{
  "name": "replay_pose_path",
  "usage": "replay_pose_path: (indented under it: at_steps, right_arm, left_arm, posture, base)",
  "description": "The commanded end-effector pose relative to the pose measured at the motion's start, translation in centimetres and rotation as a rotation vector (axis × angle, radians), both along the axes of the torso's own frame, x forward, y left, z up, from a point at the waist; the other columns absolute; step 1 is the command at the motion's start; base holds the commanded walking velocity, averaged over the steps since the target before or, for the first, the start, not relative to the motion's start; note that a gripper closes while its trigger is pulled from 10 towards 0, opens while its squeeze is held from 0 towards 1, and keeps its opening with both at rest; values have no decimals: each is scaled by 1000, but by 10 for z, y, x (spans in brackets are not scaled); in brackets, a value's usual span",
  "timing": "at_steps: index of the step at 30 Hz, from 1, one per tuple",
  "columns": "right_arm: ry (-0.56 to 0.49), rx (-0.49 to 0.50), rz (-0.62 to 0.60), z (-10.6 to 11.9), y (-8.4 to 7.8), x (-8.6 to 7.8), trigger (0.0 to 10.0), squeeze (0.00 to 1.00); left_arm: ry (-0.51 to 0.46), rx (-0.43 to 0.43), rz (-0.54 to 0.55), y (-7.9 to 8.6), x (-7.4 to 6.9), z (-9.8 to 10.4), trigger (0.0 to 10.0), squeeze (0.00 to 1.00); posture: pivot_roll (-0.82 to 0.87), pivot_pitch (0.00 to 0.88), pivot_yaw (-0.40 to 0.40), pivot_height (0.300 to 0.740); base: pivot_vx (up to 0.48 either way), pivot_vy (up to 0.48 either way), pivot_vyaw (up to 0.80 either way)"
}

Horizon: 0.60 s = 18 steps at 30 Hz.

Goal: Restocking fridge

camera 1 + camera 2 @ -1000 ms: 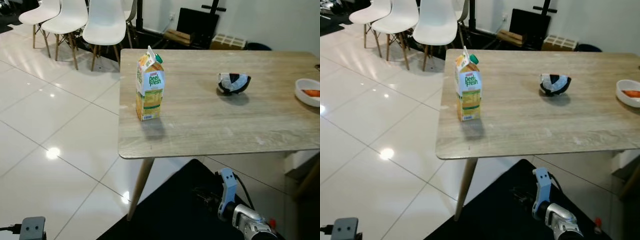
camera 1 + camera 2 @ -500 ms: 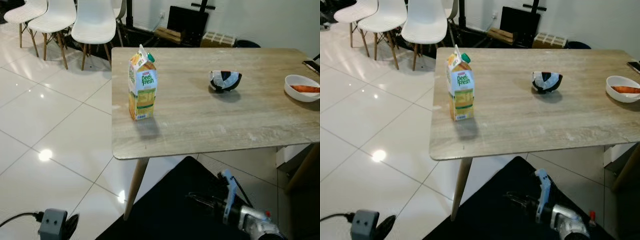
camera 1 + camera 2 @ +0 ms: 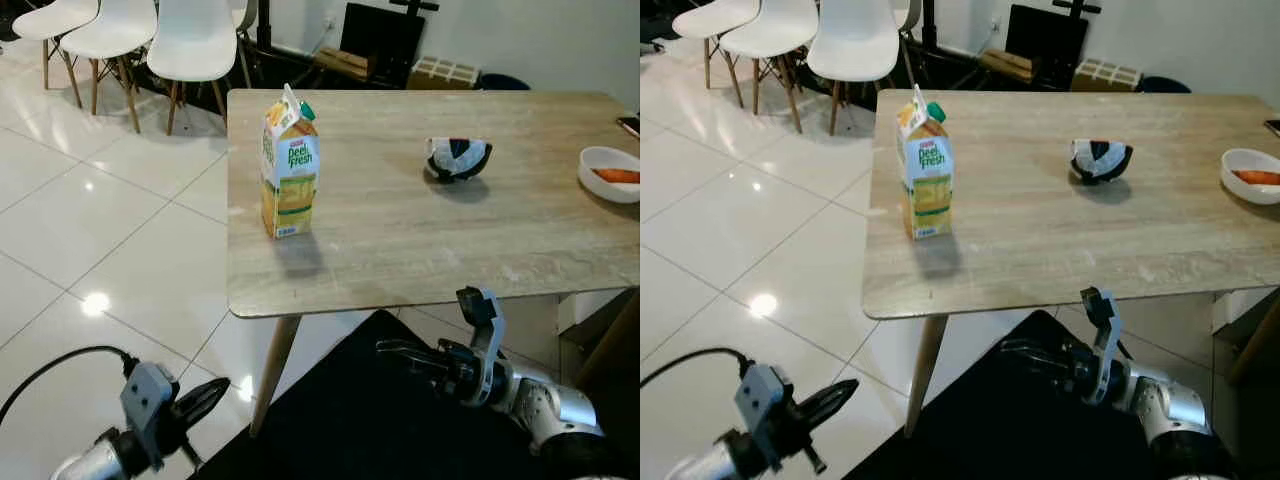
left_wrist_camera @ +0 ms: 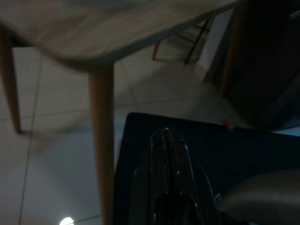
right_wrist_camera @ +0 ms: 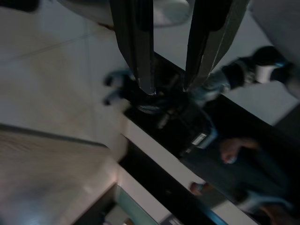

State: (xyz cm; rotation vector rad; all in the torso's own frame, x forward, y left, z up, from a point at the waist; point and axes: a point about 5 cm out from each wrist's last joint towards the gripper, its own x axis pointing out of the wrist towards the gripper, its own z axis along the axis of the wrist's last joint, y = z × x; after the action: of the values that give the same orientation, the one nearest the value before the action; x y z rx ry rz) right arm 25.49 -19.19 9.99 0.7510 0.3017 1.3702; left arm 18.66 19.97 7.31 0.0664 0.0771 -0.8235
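On the pale woodgrain table point(image 3: 420, 240), gabled juice carton point(image 3: 289, 165); left gripper point(image 3: 205, 397) pressed together, right gripper point(image 5: 168, 86) spread.

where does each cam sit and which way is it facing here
Left eye: on the head, looking forward and down at the table with the carton; both arms low, left claw, right claw.
Right eye: beside it, same scene.
Left wrist: looks along the shut fingers down at the table's corner and a leg.
Right wrist: looks between its spread fingers at floor and table edge.
All four share the table.
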Motion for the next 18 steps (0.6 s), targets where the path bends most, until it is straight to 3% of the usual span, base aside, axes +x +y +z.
replay_pose_path:
  at_steps: [1, 3, 5, 8, 10, 13, 15, 17, 18]
  right_arm:
    - [-49, 100, 20, 23, 0, 1, 10000, 0]
    - [-80, 151, 23, 36, 2, 4, 10000, 0]
    - [-86, 165, 24, 40, 2, 4, 10000, 0]
    - [-172, 203, -52, 59, 6, 15, 10000, 0]
    - [-189, 203, -79, 62, 7, 19, 10000, 0]
    - [-229, 222, -187, 74, 8, 30, 10000, 0]
    - [-236, 224, -213, 77, 9, 32, 10000, 0]
    - [-277, 185, -350, 84, 10, 47, 10000, 0]
    - [-277, 185, -350, 84, 10, 47, 10000, 0]
  left_arm:
    - [-77, -17, -43, -10, 9, 33, 10000, 0]
    - [-130, -38, -50, -16, 15, 53, 10000, 0]
    - [-139, -45, -53, -17, 16, 59, 10000, 0]
    - [-283, -87, 8, -20, 35, 97, 10000, 0]
    - [-319, -95, 33, -19, 40, 105, 10000, 0]
    - [-424, -134, 194, -12, 61, 139, 10000, 0]
    - [-441, -148, 224, -10, 64, 147, 10000, 0]
    - [-489, -86, 339, 0, 79, 165, 10000, 0]
    - [-489, -86, 339, 0, 79, 165, 10000, 0]
  posture:
    - [-32, 109, -70, 740]
    - [-32, 110, -70, 740]
    - [-32, 110, -70, 740]
    - [-31, 107, -71, 740]
    - [-31, 106, -71, 740]
    - [-26, 104, -72, 740]
    - [-26, 104, -72, 740]
    - [-24, 101, -69, 740]
    - [-24, 101, -69, 740]
  base:
    - [0, 0, 0]
    - [0, 0, 0]
    - [0, 0, 0]
    - [0, 0, 0]
    - [0, 0, 0]
    - [0, 0, 0]
    - [0, 0, 0]
    - [0, 0, 0]
    - [0, 0, 0]
